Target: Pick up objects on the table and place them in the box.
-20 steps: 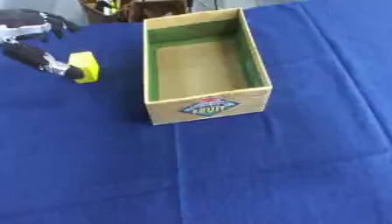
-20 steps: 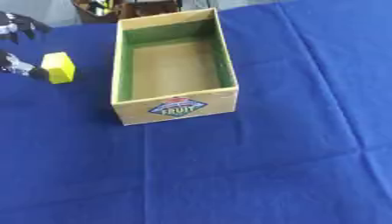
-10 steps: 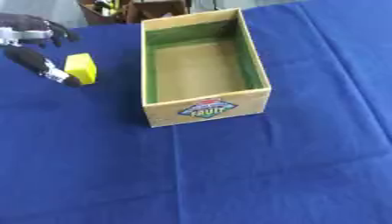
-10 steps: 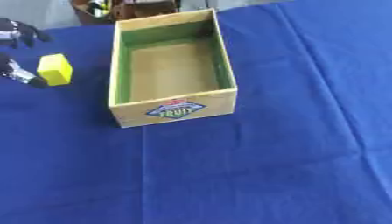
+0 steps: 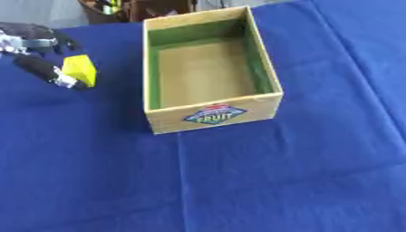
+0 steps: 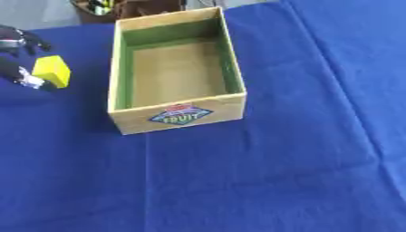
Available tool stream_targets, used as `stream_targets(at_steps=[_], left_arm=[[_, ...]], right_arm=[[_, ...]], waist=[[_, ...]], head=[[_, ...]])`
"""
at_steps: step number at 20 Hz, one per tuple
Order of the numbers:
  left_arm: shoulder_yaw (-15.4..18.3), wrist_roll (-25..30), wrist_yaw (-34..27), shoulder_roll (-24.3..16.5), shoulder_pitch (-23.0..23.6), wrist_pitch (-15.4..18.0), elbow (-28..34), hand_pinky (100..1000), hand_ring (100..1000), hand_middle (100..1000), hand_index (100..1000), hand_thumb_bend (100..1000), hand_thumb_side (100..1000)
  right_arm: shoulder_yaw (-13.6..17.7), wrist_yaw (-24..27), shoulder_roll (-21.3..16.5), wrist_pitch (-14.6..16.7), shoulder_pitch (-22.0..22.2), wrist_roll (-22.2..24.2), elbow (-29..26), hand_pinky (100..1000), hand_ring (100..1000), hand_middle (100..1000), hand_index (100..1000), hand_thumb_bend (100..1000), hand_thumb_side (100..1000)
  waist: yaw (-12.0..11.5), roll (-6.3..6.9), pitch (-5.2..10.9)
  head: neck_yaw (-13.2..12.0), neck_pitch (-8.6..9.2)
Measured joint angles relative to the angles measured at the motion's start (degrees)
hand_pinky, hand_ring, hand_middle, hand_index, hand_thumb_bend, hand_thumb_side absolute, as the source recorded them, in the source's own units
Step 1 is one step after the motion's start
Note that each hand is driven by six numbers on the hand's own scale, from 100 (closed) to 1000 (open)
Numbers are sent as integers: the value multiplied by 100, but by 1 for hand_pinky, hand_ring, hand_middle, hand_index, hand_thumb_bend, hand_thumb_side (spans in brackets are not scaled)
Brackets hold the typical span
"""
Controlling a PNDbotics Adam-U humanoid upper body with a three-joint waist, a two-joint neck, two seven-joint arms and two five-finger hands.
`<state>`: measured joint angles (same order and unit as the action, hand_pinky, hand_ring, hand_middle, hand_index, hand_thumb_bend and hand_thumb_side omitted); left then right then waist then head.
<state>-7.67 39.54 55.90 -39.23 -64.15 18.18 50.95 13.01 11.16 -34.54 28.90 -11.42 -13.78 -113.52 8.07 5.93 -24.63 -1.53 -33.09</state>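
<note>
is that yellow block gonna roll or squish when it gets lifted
The yellow block has flat faces and sharp edges, so it probably won't roll. It keeps its boxy shape against the left robot hand, suggesting it is stiff. It looks small, so likely light.

A cardboard box (image 6: 176, 113) with green inner walls and a "FRUIT" label on its near side is sitting open on the blue-covered desk (image 6: 262, 172). At the left edge, the left hand (image 6: 17, 59) is pinching a yellow block (image 6: 52, 71) between its thumb and fingers, well left of the box.
</note>
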Motion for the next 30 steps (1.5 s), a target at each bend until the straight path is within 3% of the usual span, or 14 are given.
stream_targets(at_steps=[6, 15, 18, 26, 30], left_arm=[[35, -35, 183, 0, -39, -6, -144, 721, 825, 887, 992, 730, 722], [123, -205, 324, -1, -49, -55, -204, 687, 797, 841, 954, 504, 578], [142, -355, 340, -1, -53, -71, -229, 671, 786, 816, 937, 473, 567], [163, -747, 310, -1, -84, -56, -228, 599, 719, 668, 782, 414, 540], [163, -891, 309, -1, -85, -73, -228, 536, 654, 567, 701, 305, 510]], right_arm=[[-1, -4, 1, 0, -21, 4, 0, 690, 715, 540, 788, 100, 1000], [-30, -10, 5, 0, -26, 40, 0, 691, 715, 537, 787, 100, 1000], [-31, -20, 8, -7, -26, 53, 0, 691, 714, 537, 787, 100, 1000], [-31, -51, 11, -28, -21, 71, 0, 693, 715, 537, 788, 100, 1000], [-31, -53, 23, -42, -20, 75, 0, 693, 714, 536, 788, 100, 1000]], waist=[[37, 9, -86], [81, 11, -167], [84, 14, -188], [69, 30, -190], [64, 30, -193]], head=[[-41, 69], [-99, 191], [-113, 201], [-110, 199], [-109, 199]])
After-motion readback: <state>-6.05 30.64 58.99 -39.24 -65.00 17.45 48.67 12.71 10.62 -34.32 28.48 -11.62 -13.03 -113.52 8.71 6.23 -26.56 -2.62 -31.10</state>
